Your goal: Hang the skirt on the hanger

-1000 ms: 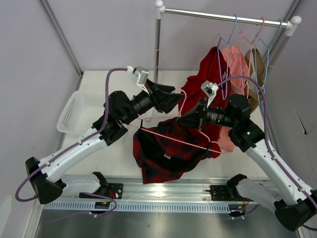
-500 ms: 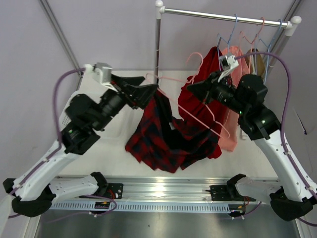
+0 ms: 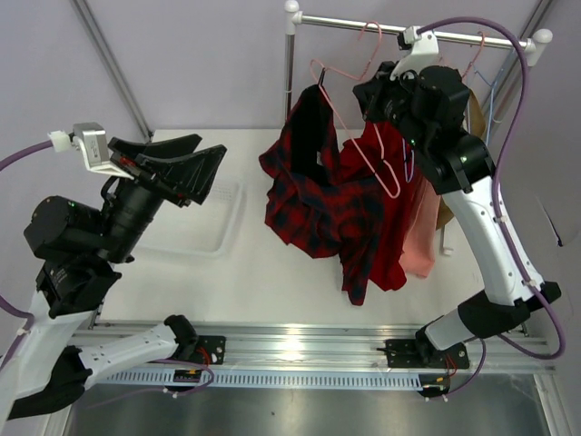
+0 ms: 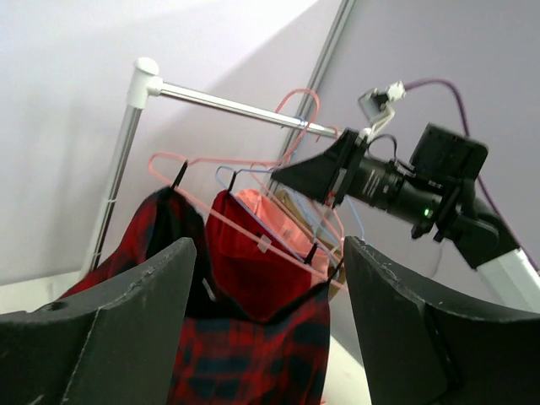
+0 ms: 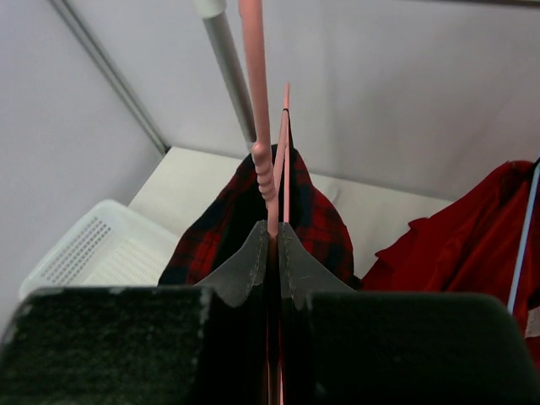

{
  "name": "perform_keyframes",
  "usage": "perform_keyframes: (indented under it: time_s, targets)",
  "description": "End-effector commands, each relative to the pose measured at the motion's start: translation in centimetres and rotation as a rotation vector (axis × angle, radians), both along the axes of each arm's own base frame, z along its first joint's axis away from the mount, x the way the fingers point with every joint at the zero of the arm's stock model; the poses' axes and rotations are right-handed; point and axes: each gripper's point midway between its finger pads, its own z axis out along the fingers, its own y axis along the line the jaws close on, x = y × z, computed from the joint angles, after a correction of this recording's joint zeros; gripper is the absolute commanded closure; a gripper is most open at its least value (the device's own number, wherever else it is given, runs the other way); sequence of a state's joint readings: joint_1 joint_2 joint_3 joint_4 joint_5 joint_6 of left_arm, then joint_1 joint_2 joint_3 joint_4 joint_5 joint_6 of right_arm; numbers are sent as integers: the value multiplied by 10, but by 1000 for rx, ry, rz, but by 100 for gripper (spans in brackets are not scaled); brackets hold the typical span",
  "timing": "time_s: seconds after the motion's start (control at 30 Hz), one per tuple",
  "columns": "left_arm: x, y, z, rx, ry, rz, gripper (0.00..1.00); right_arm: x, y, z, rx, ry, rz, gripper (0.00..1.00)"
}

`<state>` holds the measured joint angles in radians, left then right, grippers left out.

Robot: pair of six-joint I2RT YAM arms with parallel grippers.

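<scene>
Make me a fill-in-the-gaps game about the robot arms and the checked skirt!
1. The right gripper is ____ on the pink hanger.
2. The skirt hanging from it is red and ____ plaid.
3. The left gripper is ____ and holds nothing.
4. On the table near the left gripper sits a white ____.

Missing words: shut; black; open; basket.

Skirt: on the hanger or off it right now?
On. The skirt hangs from the hanger, which the right gripper pinches by its wire and holds up.
</scene>
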<state>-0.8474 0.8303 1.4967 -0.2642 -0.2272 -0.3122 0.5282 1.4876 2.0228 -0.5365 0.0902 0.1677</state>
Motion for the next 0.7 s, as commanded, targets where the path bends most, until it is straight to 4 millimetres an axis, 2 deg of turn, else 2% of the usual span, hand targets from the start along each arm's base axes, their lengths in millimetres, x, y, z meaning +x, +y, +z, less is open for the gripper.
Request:
perform_keyframes:
  time_s: [0.0,0.07,0.1,0.17,0.2,0.37,0.4,0.43,0.67]
  targets:
    - [1,11,-5,42,16,48,24,0,-22,62,44,-166,-100,100]
    - [0,13,-5,42,16,48,25,5,-23,69,44,-186,-114,100]
    - [0,13,-5,43,17,49,25,15,-20,64,36,-179,-126,100]
    - [-2,15,-6,44,18,51,25,20,-20,71,43,-201,-142,100]
    - [-3,17,-3,36,13,52,24,29,-16,66,40,-194,-150,100]
    - [-2,17,-7,47,15,55,25,50,-18,69,43,-227,-223,100]
    - [-2,17,-6,47,13,55,25,50,-22,78,47,-248,-236,100]
    - [-2,17,-6,48,14,55,24,60,-18,71,34,-234,-250,100]
    - [-1,15,-10,55,20,52,24,90,-19,66,26,-268,-339,100]
